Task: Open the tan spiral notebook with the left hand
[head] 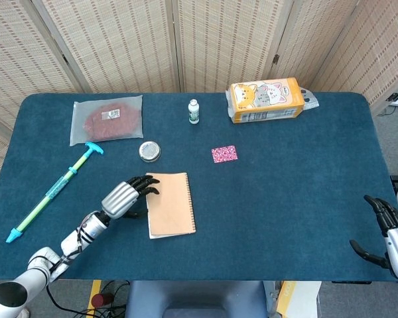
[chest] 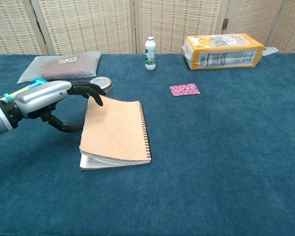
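Observation:
The tan spiral notebook (head: 171, 204) (chest: 117, 129) lies near the table's front left, with its wire spine on the right side. My left hand (head: 123, 197) (chest: 44, 97) holds its left edge: dark fingers rest on the cover's far left corner and the thumb hooks under the edge. That edge is raised off the cloth, and white page edges show along the front. The cover is lifting off the pages at its left side. My right hand (head: 389, 233) hangs past the table's front right corner, fingers apart and empty.
A round tin (head: 149, 151) (chest: 102, 84) sits just beyond the left hand. A green and blue pump tool (head: 53, 191) lies to the left, a clear packet (head: 107, 119) behind it. A white bottle (head: 194, 111), an orange cat-print pack (head: 265, 99) and a pink square (head: 224, 154) lie farther back.

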Motion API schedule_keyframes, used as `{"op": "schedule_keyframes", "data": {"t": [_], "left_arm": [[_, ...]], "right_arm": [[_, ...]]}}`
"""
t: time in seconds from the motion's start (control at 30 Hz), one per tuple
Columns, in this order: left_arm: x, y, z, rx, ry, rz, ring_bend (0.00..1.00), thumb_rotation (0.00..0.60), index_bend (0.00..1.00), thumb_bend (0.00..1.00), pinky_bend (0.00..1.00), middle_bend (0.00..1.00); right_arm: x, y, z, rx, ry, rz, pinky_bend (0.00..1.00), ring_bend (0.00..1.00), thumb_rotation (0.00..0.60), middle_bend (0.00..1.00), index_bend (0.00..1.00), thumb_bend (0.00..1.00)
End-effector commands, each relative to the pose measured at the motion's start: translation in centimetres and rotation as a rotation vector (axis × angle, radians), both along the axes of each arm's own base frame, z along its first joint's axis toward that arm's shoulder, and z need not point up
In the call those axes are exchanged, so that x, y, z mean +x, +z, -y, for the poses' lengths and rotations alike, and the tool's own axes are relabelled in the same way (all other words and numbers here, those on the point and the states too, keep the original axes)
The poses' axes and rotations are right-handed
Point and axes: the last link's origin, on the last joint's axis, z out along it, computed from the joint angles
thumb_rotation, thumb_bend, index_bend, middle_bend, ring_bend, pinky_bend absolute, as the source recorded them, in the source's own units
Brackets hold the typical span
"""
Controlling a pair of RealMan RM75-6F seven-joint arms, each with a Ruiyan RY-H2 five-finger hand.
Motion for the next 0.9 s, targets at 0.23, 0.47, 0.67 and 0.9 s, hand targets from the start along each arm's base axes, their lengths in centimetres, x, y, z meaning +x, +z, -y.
{"op": "schedule_keyframes", "data": {"t": [0.23,0.47,0.67,0.9], "left_arm": [[0.9,-0.4,0.2,-0.019,-0.019,0.004,0.15,0.6,0.36,0.53,0.26,0.2],[1.8,-0.6,0.6,-0.025,-0.049,0.022,0.15,0.6,0.5,0.61,0.26,0.21],[1.8,0.1,0.9,-0.018,-0.053,0.038,0.15,0.6,0.6,0.65,0.26,0.22],[-0.1,2.6,1.1,0.009,-0.049,0.008,0.15,0.6,0.64,0.66,0.26,0.22]], "right_arm": [[-0.3,0.0,-0.1,-0.001,-0.006,0.002,0.15,0.1,0.6,0.15,0.0,0.26],[-0.4,0.1,-0.1,-0.003,-0.006,0.006,0.15,0.1,0.6,0.15,0.0,0.26],[-0.4,0.1,-0.2,-0.005,-0.003,0.007,0.15,0.1,0.6,0.15,0.0,0.26],[-0.3,0.0,-0.1,0.0,0.004,0.008,0.15,0.1,0.6,0.15,0.0,0.26]]}}
